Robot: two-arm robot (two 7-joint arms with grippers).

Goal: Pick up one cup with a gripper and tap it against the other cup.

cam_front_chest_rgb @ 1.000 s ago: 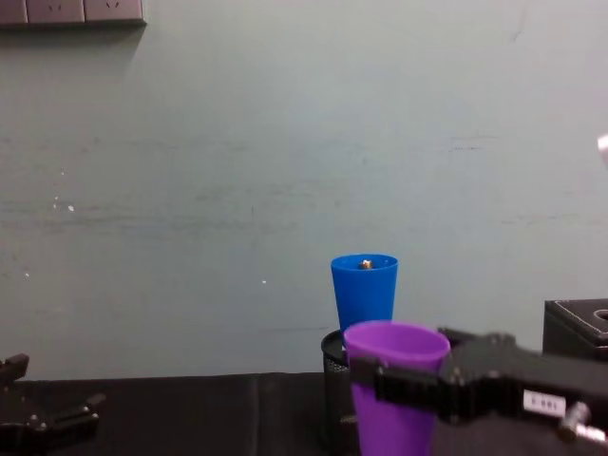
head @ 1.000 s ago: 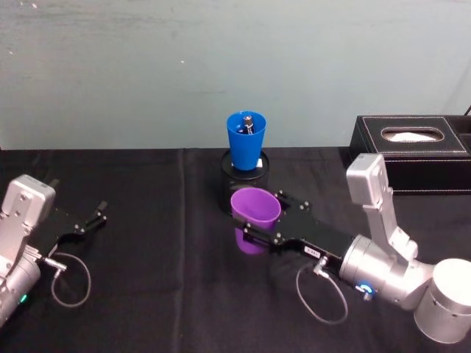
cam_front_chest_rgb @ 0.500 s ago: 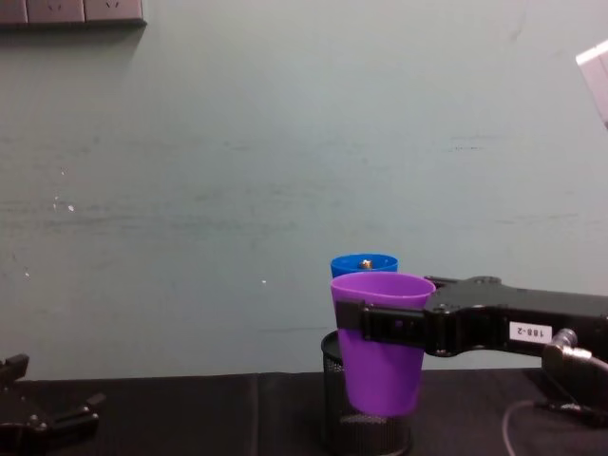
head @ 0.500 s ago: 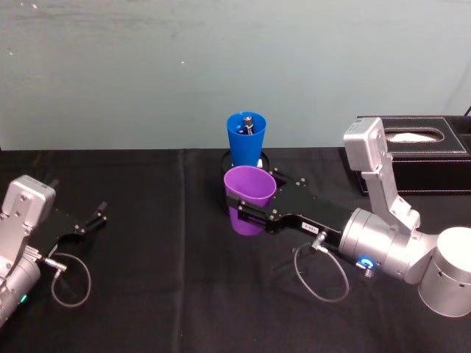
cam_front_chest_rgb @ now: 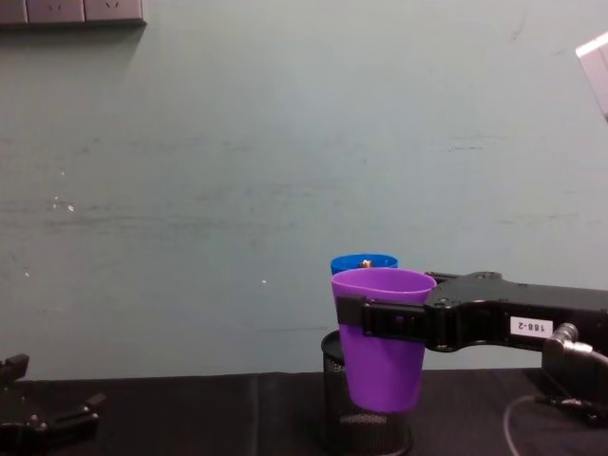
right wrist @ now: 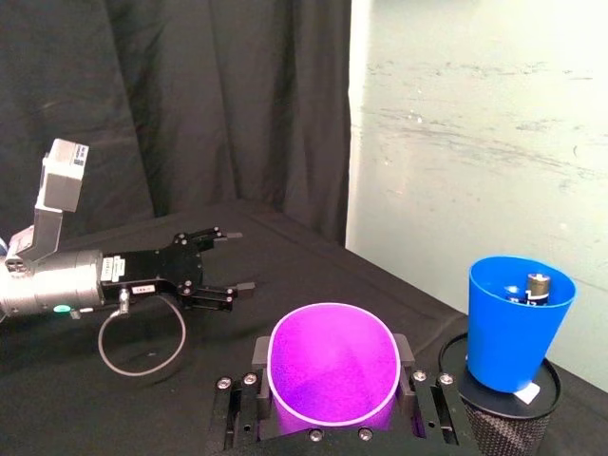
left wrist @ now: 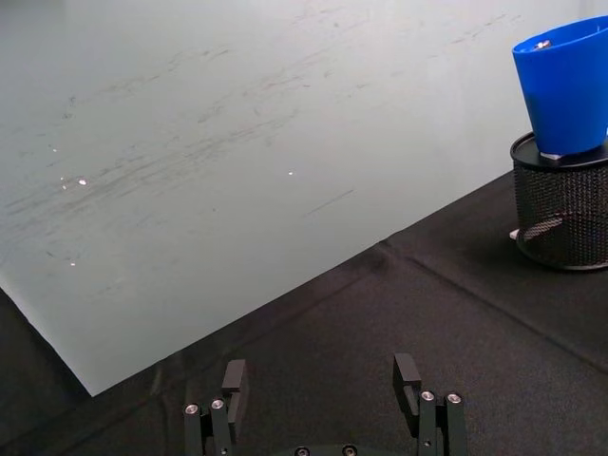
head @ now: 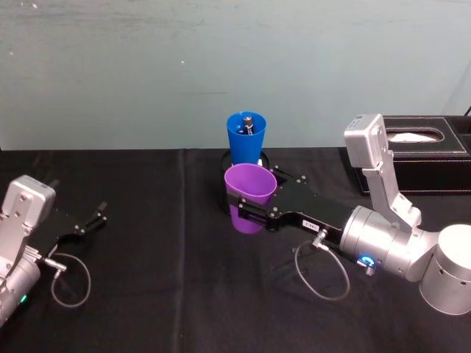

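Cups line up near to far: the purple cup (head: 250, 193), gripped upright by the right end effector (head: 255, 202), hangs just before the blue cup (head: 245, 140) (contact unclear); left end effector (head: 94, 218) rests open.

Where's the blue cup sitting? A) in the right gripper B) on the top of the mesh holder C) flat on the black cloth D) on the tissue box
B: the blue cup stands on the flat top of the mesh holder, off the cloth; the right gripper is clamped on the purple cup instead.
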